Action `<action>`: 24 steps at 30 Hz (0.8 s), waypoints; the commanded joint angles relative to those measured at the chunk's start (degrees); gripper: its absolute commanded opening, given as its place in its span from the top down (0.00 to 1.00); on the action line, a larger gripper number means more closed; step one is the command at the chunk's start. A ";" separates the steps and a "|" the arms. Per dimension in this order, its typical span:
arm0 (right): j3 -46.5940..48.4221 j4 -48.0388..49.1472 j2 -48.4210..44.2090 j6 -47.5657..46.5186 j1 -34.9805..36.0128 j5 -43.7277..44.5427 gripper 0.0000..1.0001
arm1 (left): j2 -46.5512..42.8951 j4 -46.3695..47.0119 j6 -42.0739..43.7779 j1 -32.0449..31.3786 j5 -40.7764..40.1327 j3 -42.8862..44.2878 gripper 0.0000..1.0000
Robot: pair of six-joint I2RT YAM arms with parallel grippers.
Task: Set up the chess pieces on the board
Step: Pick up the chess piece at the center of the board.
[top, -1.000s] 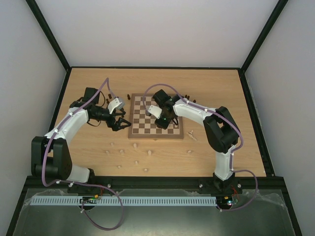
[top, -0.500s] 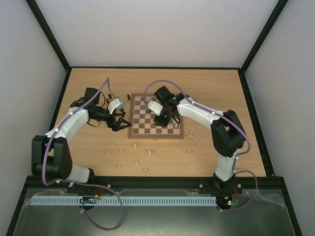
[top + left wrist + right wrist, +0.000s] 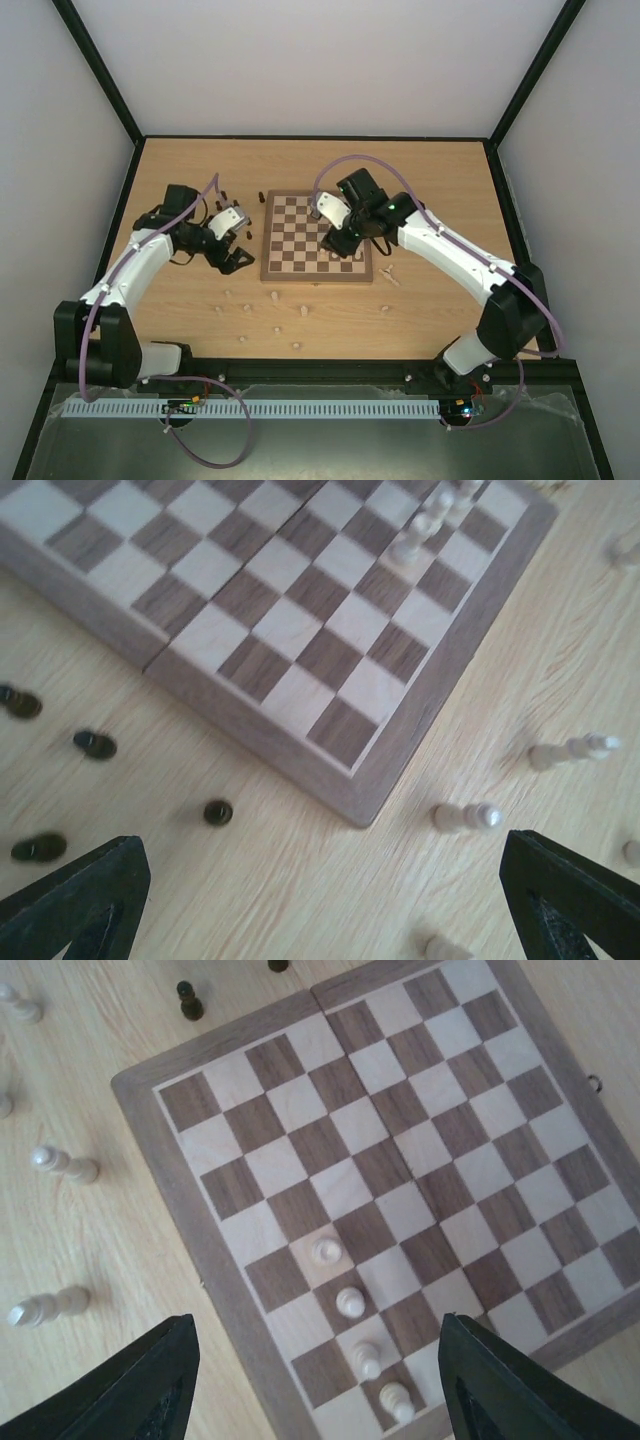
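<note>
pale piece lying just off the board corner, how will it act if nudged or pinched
That pale piece lies on its side and looks round, so a nudge would probably roll it. It is tiny beside the board, so likely light and easily flicked. It looks like turned wood: probably stiff, perhaps slick.

A light wood tabletop (image 3: 440,170) (black-framed) sits between pale walls (image 3: 300,60).

The board (image 3: 290,235) is bare across its left and upper squares. Four pale pawns (image 3: 350,1302) block the lower centre of the right wrist view (a tight diagonal). Loose pale pieces (image 3: 278,330) dot the table (image 3: 440,200) below the board, and dark pieces (image 3: 94,744) sit lower left in the left wrist view.
</note>
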 commanded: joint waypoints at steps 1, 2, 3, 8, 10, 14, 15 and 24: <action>-4.89 -2.29 -4.58 1.71 -0.02 -0.42 0.33 | -2.37 -3.90 -3.17 0.40 -10.26 -2.77 0.01; -5.81 -2.06 -5.39 1.84 -0.04 -0.65 0.33 | -2.69 -4.27 -3.63 0.40 -11.32 -3.41 0.02; -6.71 -1.75 -6.19 2.00 -0.04 -0.78 0.33 | -3.01 -4.73 -4.09 0.40 -12.16 -3.88 0.05; -9.42 -1.08 -8.10 2.56 -0.07 -1.63 0.33 | -3.86 -6.40 -5.54 0.40 -16.18 -5.73 0.20; -9.98 -0.84 -8.64 2.82 -0.02 -2.14 0.33 | -4.15 -6.24 -6.21 0.38 -17.89 -6.42 0.27; -10.71 -0.38 -9.29 2.83 -0.02 -2.71 0.34 | -3.71 -5.61 -7.47 0.21 -20.66 -6.67 0.36; -10.71 -0.33 -9.26 2.83 -0.02 -2.75 0.34 | -3.51 -5.70 -7.60 -0.13 -21.38 -6.53 0.36; -11.71 0.15 -9.45 2.74 -0.02 -2.11 0.34 | 0.73 -6.71 -6.88 -4.98 -29.08 -7.79 0.37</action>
